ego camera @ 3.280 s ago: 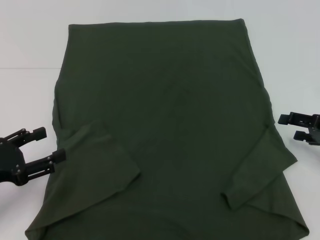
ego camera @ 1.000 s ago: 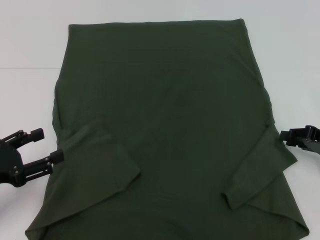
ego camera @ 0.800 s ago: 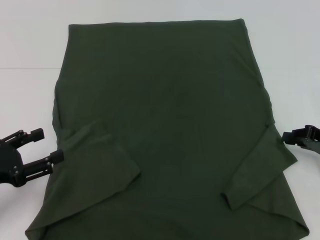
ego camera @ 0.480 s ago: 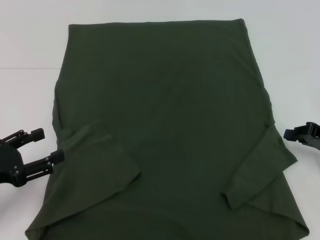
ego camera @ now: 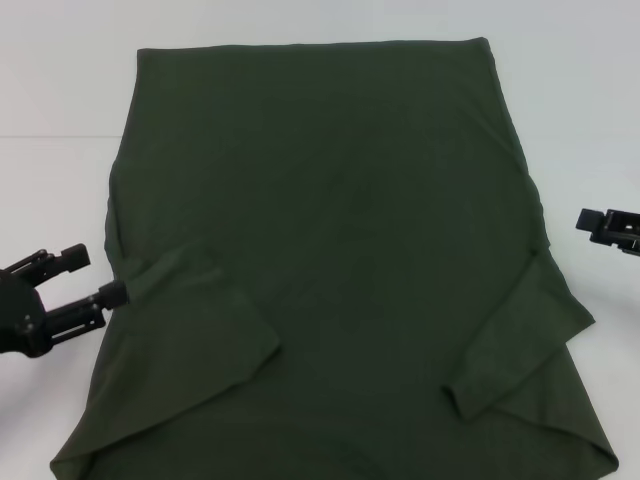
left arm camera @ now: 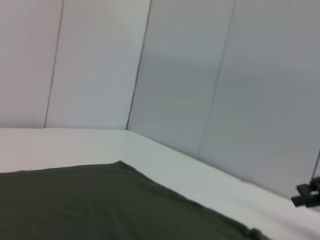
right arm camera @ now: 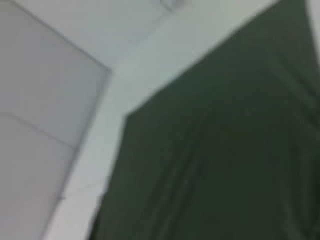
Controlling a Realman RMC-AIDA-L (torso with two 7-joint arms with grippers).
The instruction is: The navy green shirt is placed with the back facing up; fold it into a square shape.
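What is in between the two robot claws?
The navy green shirt fills the stretch between the left gripper and the right gripper, lying flat on the white table. The head view shows it.

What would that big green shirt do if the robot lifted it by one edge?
The navy green shirt would probably droop and sag: it lies flat with soft wrinkles and both sleeves folded inward. It likely weighs little, being thin fabric. On the smooth white table it may slide or bunch when pushed.
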